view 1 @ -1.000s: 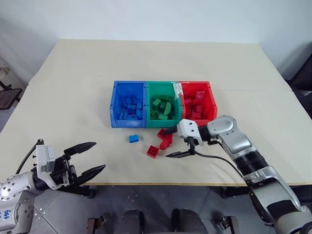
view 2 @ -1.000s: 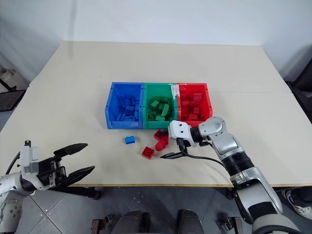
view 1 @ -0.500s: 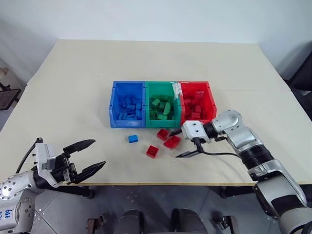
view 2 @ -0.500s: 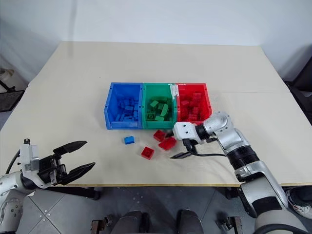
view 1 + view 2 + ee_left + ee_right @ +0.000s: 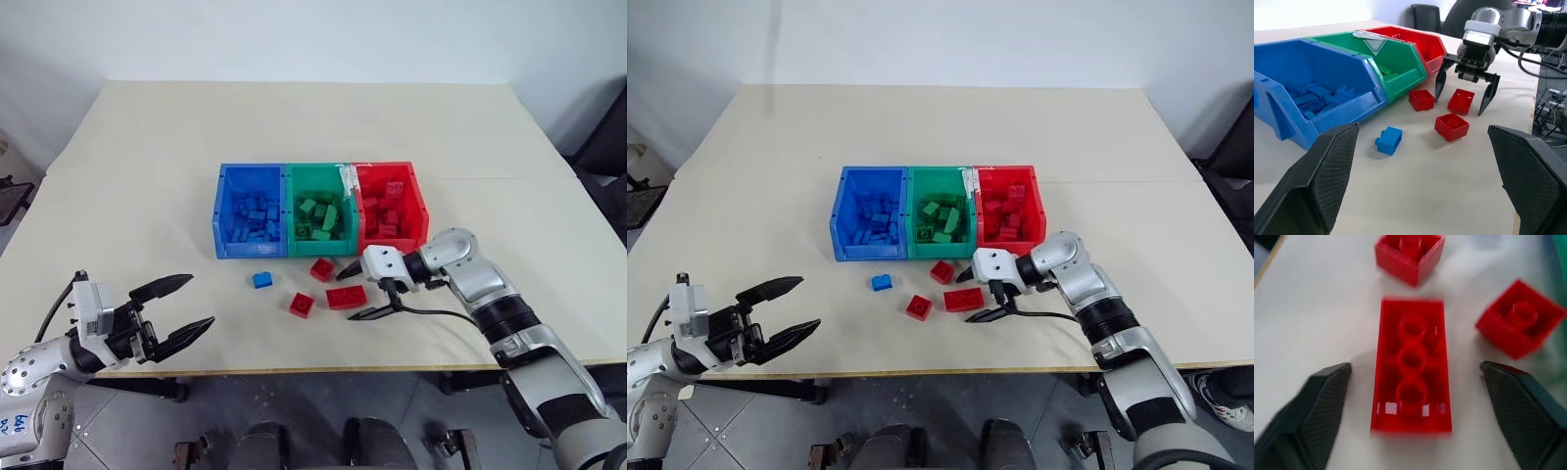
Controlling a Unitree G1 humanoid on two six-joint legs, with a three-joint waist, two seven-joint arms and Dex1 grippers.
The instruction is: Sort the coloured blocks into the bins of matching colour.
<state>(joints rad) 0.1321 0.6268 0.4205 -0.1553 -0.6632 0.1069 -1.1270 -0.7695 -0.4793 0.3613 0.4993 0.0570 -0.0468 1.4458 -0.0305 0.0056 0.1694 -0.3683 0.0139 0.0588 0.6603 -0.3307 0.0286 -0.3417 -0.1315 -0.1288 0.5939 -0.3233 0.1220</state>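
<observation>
Both eye views look forward and down from the head over the whole table point(image 5: 147, 176), side by side, sharing the same scene. Left wrist view sits low near the table's front edge, facing across it toward the bins point(image 5: 1352, 63) and loose bricks. Right wrist view looks close down on a long red brick point(image 5: 1411, 364), which the others also show.

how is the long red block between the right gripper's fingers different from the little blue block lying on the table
The long red block is red and oblong, lying hollow side up; the blue block is blue and smaller, its studs sticking out sideways. The red one sits between the open fingers of the right gripper; the blue one lies alone nearer the blue bin, with no gripper by it. Both rest on the table in front of the bins, still unsorted.
</observation>
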